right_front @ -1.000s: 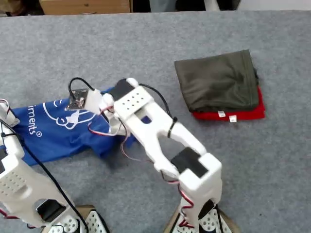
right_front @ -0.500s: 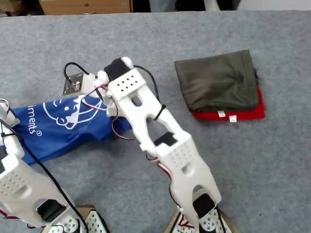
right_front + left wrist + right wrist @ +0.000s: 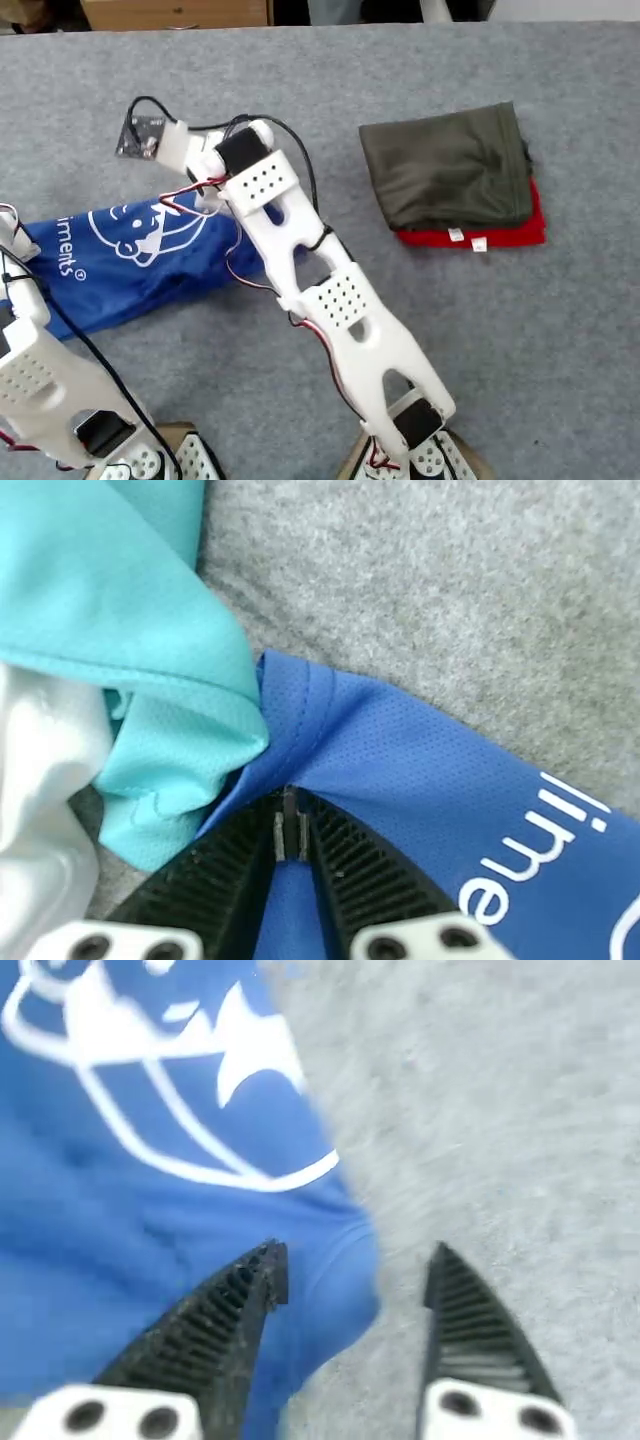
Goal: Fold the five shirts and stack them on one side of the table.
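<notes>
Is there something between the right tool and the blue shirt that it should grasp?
Nothing visible does. The open right tool hangs over the blue shirt, its jaws astride the shirt's edge, one above the fabric, one above the grey table.

grey felt table [image 3: 560, 330], wooden cabinet [image 3: 175, 12] at far edge

The right claw [image 3: 355, 1250] hangs over one edge of the spread shirt [image 3: 130, 265], which lies on the table [image 3: 400, 70] beneath and to the left of it, with bare table just past the edge. Well to this claw's right a folded shirt [image 3: 450, 165] sits atop a second folded shirt [image 3: 510, 232]. The left claw [image 3: 291, 820] pinches the spread shirt's other end; just beside this claw a bunched shirt [image 3: 130, 630] touches that end, with a further shirt [image 3: 40, 770] against it
</notes>
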Controlling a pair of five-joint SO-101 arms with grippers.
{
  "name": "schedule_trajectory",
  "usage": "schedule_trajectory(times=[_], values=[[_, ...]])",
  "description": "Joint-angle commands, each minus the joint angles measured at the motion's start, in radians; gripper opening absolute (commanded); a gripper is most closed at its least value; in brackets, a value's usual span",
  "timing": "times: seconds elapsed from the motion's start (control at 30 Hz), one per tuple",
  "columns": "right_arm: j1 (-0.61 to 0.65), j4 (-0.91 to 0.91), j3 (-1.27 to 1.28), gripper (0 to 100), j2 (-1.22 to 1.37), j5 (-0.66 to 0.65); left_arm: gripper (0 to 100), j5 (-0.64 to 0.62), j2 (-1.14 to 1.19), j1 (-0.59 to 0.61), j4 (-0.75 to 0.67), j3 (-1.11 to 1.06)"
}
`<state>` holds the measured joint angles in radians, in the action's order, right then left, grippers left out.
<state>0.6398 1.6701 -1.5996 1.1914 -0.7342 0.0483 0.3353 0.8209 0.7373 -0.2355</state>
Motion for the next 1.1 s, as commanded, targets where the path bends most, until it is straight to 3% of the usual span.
schedule_trajectory(times=[0.0, 0.1, 0.3, 0.73, 1.07], values=[[-0.012, -0.025, -0.076, 10.4, -0.022, 0.068, 3, -0.012, -0.032, 0.022, -0.015, 0.018], [-0.021, 0.029, -0.073, 1.2, -0.07, 0.123, 3, -0.012, -0.032, 0.022, -0.015, 0.018], [-0.031, 0.101, 0.025, 1.2, -0.236, 0.215, 3, -0.012, -0.034, 0.022, -0.015, 0.018], [0.123, 0.069, 1.319, 1.2, -0.909, 0.23, 3, -0.012, -0.034, 0.022, -0.015, 0.018], [0.17, -0.198, 1.667, 1.3, -0.86, 0.29, 3, -0.012, -0.034, 0.022, -0.015, 0.019]])
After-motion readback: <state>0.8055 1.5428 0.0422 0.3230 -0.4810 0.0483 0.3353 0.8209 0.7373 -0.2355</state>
